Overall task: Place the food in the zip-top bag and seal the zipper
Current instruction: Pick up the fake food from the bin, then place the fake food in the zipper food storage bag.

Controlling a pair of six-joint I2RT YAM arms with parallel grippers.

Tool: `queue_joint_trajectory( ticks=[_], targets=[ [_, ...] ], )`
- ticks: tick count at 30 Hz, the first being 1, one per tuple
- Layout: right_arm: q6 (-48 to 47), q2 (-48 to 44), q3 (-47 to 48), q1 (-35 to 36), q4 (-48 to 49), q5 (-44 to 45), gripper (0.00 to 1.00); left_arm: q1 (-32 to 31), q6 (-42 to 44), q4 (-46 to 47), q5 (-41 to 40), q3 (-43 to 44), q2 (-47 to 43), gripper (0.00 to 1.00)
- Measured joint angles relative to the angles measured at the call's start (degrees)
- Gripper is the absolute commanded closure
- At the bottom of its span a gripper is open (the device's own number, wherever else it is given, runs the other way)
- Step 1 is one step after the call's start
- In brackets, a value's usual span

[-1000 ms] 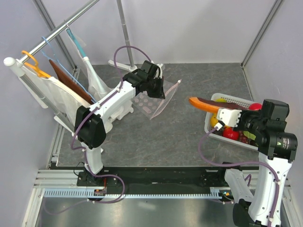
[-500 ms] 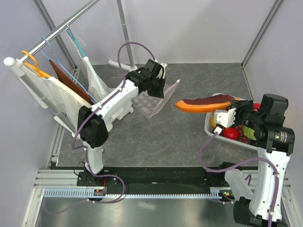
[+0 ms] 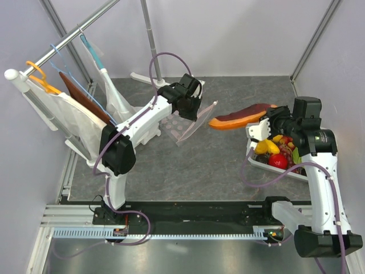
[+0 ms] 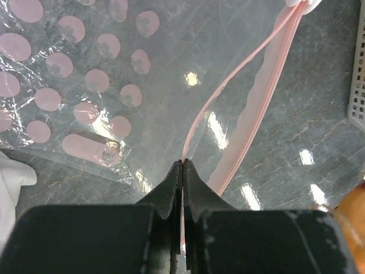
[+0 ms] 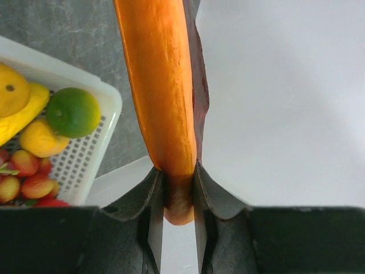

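Observation:
The clear zip-top bag (image 3: 183,127) with pale pink dots (image 4: 85,85) hangs tilted above the table at the back centre. My left gripper (image 3: 191,107) (image 4: 183,165) is shut on its pink zipper strip (image 4: 259,97), the mouth spread open toward the right. The white slider tab (image 4: 305,4) shows at the far end of the strip. My right gripper (image 3: 272,120) (image 5: 177,177) is shut on one end of the long orange-brown piece (image 3: 236,118) (image 5: 162,80), held in the air pointing left toward the bag's mouth, a short gap away.
A white slatted basket (image 3: 256,161) (image 5: 85,154) at the right holds several fruits: yellow lemon, green lime (image 5: 73,112), red pieces. A rail with hangers and white cloth (image 3: 68,114) stands at the back left. A pole base (image 3: 145,77) is behind the bag.
My right gripper lifted the orange-brown piece from above the basket and carried it left and back toward the bag. My left gripper stayed nearly in place with the bag.

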Motion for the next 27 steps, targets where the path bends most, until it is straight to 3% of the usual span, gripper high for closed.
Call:
queue_joint_trajectory(
  ticks=[18, 27],
  targets=[
    [2.08, 6.14, 0.70, 17.97, 8.44, 12.33, 1.00, -0.04, 3.67, -1.84, -4.98, 2.95, 0.31, 0.98],
    [4.02, 8.76, 3.26, 22.38, 9.25, 16.83, 1.00, -1.03, 4.83, -1.92, -6.58, 3.67, 0.31, 0.98]
  ],
)
